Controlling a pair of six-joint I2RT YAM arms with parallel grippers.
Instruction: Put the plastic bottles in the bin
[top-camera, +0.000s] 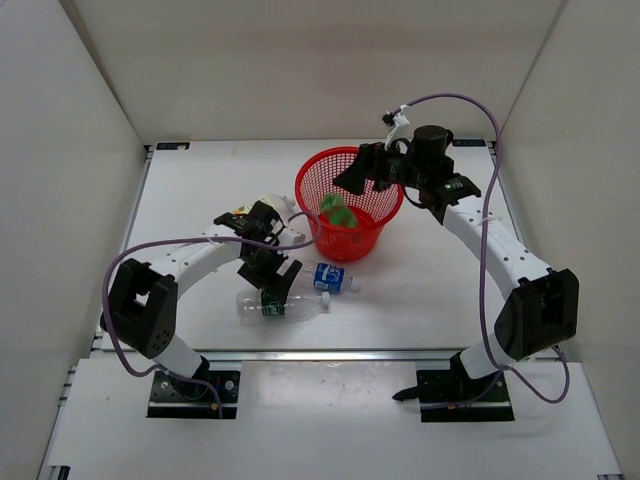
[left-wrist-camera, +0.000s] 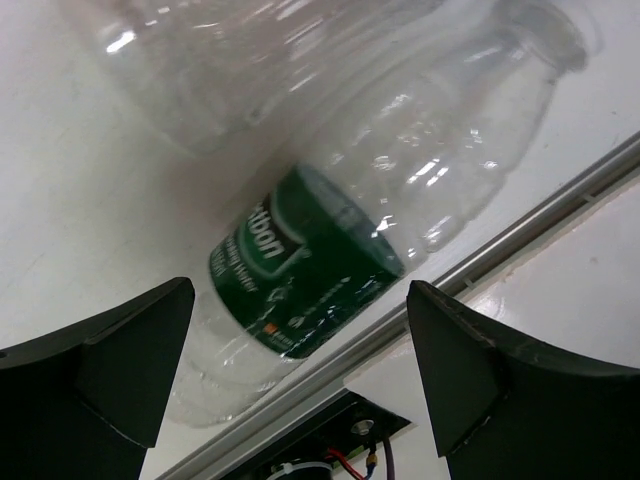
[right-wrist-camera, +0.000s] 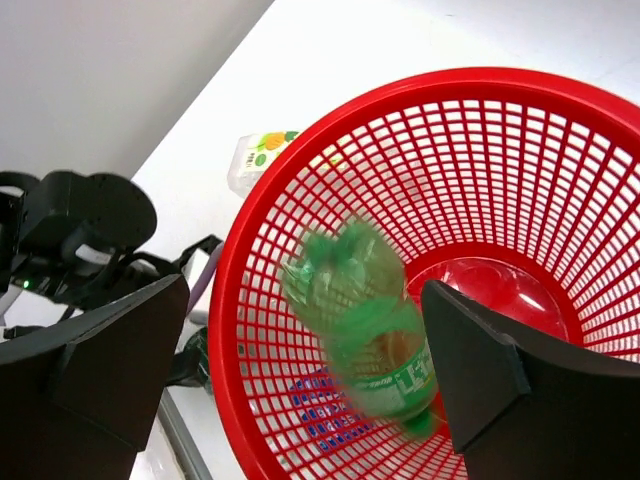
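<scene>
The bin (top-camera: 352, 240) is a red mesh basket at the table's middle back. My right gripper (top-camera: 362, 180) hangs open over its rim. In the right wrist view the green tinted bottle (right-wrist-camera: 370, 330) is blurred, loose below the open right gripper (right-wrist-camera: 305, 290), inside the bin (right-wrist-camera: 228, 330). From above, the green bottle (top-camera: 338, 212) shows within the bin. My left gripper (top-camera: 272, 285) stands open just above the clear bottle with the dark green label (top-camera: 278, 306), which lies flat (left-wrist-camera: 300, 260) between the spread fingers of the left gripper (left-wrist-camera: 300, 296), untouched. A blue-label bottle (top-camera: 330, 278) lies beside it.
A white bottle with a fruit-print label (right-wrist-camera: 262, 155) lies left of the bin, partly behind the left arm (top-camera: 225, 245). The metal rail at the table's near edge (left-wrist-camera: 520, 245) runs close beside the green-label bottle. White walls enclose the table on three sides.
</scene>
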